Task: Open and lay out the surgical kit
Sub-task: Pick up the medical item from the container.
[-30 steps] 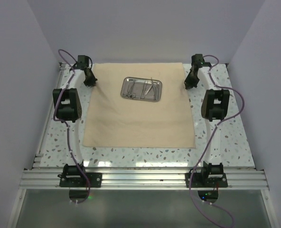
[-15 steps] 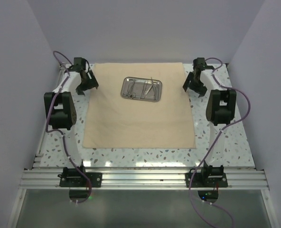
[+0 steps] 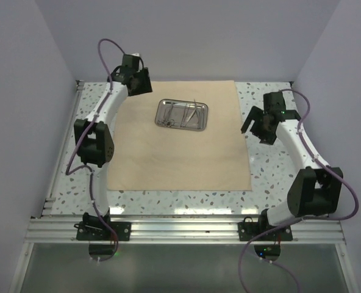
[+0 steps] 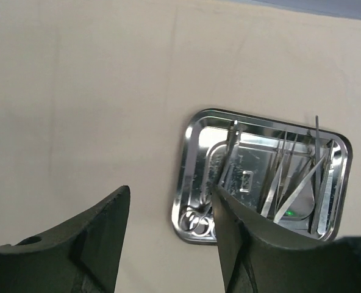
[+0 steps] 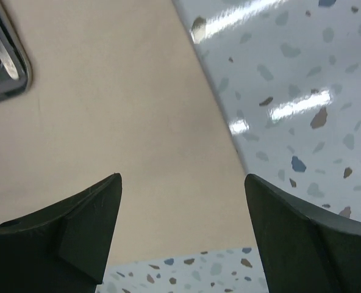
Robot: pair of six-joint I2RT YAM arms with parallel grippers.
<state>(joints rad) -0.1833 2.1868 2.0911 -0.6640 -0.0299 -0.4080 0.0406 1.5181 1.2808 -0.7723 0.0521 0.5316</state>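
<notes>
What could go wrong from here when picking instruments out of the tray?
1. The instruments lie crossed in the tray, so the left gripper may lift or drag a neighbour.
2. The tray seems to sit loose on the cloth; a nudge could slide it or wrinkle the cloth.
3. The right gripper, open over the cloth's edge, could snag it if lowered.
</notes>
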